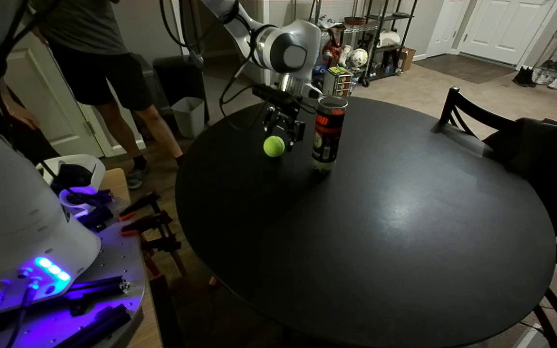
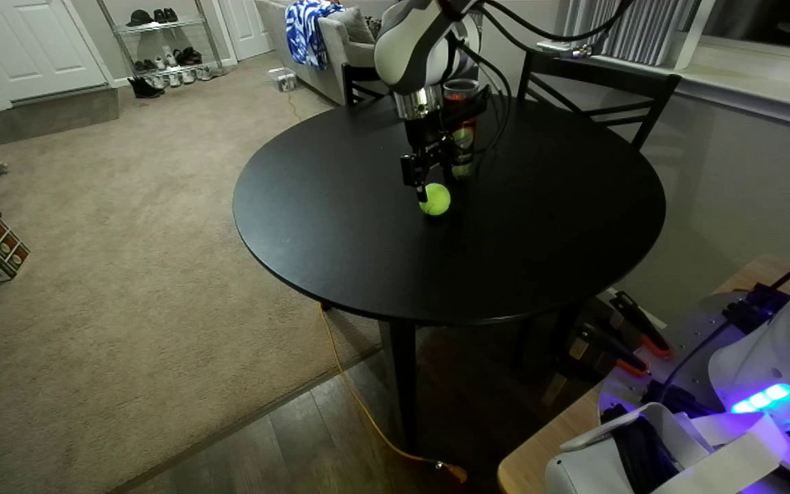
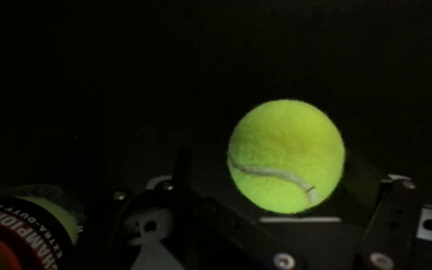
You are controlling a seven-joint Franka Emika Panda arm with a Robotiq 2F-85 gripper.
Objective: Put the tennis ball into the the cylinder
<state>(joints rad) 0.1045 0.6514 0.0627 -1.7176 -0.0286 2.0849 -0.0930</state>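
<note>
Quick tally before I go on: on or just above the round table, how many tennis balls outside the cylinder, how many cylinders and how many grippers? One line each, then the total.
Tennis ball outside the cylinder: 1
Cylinder: 1
Gripper: 1
Total: 3

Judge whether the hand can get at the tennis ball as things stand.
Likely yes: the open hand is right at the tennis ball, with nothing visible between them; the cylinder stands to one side.
</note>
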